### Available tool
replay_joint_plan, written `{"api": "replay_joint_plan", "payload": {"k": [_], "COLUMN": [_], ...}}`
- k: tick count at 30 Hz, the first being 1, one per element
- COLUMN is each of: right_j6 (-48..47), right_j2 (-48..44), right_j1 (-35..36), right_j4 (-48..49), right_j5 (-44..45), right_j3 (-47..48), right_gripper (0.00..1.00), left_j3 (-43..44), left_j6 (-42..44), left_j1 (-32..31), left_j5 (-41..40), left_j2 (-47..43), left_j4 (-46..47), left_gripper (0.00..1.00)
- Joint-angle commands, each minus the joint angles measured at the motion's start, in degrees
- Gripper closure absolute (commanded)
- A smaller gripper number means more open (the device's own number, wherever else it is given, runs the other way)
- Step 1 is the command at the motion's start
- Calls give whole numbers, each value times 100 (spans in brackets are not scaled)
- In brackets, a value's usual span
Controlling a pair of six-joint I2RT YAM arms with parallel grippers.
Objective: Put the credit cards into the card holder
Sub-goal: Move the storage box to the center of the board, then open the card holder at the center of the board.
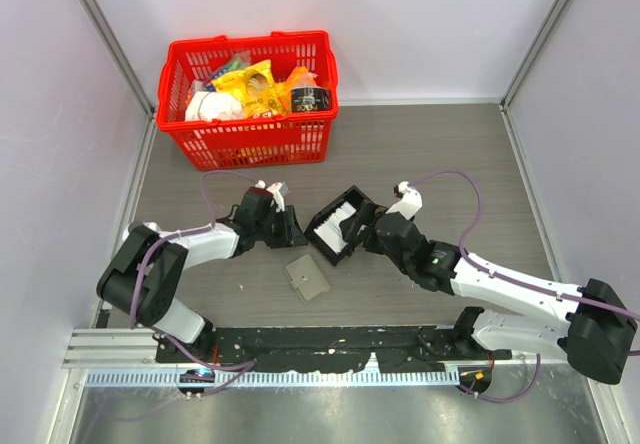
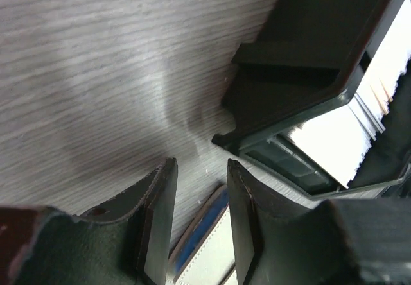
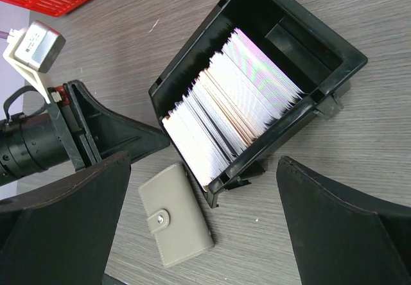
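Now | left tool half-parted, grasping nothing, low over worktop just left of black tray | right tool released wide above credit cards, which stand packed on edge in tray | card holder lies near side of tray, snapped closed; I judge it needs opening first.

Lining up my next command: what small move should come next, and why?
Probably lower the left gripper onto the card holder to grip its edge: its flap is snapped shut, so no credit cards from the black tray can enter yet. The right gripper hangs open above.
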Motion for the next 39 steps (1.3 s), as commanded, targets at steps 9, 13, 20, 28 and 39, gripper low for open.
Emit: {"api": "replay_joint_plan", "payload": {"k": [9,13,20,28,39], "right_j6": [-28,24,-1,-484,1558], "right_j2": [-96,-61,0,-245,-8], "right_j1": [-15,-58,-129,-103,520], "right_j4": [-10,-10,-124,-704,-497], "right_j5": [265,231,46,-1023,-2196], "right_j3": [-53,-97,-44,-35,-253], "right_gripper": [0,0,0,7,23], "left_j3": [485,652,601,205,144], "left_j6": [-296,-340,-349,-138,-95], "left_j1": [-16,-7,-16,-7,-25], "left_j5": [39,30,-57,-1032,-314], "left_j2": [578,745,624,-799,-1794], "left_j4": [873,918,751,-268,-2176], "left_gripper": [63,63,58,32,34]}}
